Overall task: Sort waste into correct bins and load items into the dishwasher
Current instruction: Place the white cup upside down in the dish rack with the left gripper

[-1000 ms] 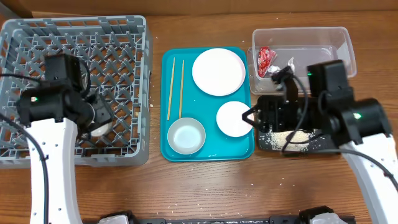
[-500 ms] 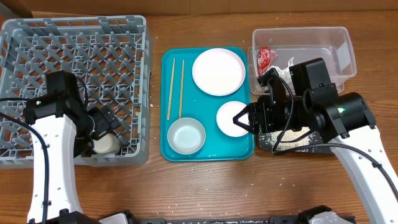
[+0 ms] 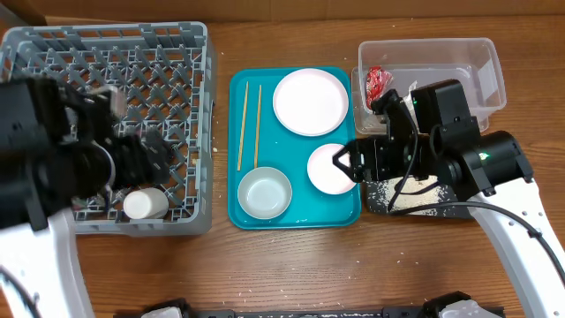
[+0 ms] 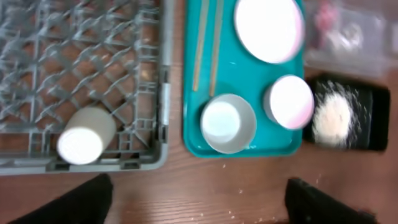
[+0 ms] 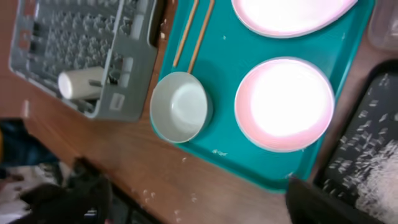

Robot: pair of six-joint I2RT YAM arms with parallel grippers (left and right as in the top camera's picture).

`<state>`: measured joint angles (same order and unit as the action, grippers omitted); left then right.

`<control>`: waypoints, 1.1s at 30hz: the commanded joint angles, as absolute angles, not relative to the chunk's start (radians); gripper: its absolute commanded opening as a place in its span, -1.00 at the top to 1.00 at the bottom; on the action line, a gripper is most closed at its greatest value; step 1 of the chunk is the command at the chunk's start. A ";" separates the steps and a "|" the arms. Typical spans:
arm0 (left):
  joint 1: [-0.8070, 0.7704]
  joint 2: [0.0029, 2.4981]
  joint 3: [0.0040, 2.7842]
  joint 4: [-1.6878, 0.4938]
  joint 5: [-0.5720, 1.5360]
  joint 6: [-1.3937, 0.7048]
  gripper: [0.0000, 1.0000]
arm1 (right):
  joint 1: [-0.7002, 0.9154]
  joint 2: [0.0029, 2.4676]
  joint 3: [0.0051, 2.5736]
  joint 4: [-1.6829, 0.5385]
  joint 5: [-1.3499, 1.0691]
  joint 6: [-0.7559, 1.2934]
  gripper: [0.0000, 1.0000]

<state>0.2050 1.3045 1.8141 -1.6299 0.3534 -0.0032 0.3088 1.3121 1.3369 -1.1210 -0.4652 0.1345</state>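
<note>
The small white cup lies on its side in the grey dish rack, near its front wall; it also shows in the left wrist view. My left gripper is open and empty, high above the rack's front. My right gripper is open and empty above the smaller white dish, which the right wrist view shows. The large plate, grey bowl and chopsticks lie on the teal tray. The red wrapper is in the clear tub. Rice lies in the black tray. The tissue is hidden.
Loose rice grains lie on the wooden table in front of the teal tray. The rack's front wall stands between the cup and the table edge. The right arm covers the gap between the tub and the black tray.
My left gripper let go of the cup, which now lies in the rack, and rose high. My right gripper opened wider over the smaller dish.
</note>
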 commanded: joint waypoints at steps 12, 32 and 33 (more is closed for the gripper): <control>0.070 1.118 1.836 -1.655 0.305 0.104 -1.00 | 0.314 1.312 1.342 -1.045 -0.449 0.134 -1.00; 0.070 1.176 1.836 -1.665 0.306 0.097 -1.00 | 0.314 1.312 1.342 -1.045 -0.448 0.134 -1.00; 0.070 1.179 1.836 -1.665 0.306 0.097 -1.00 | 0.314 1.312 1.342 -1.045 -0.448 0.134 -1.00</control>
<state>0.0780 1.1706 1.8210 -1.6619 0.3141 0.0822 0.3084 1.3121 1.3369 -1.0489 -0.4557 0.1360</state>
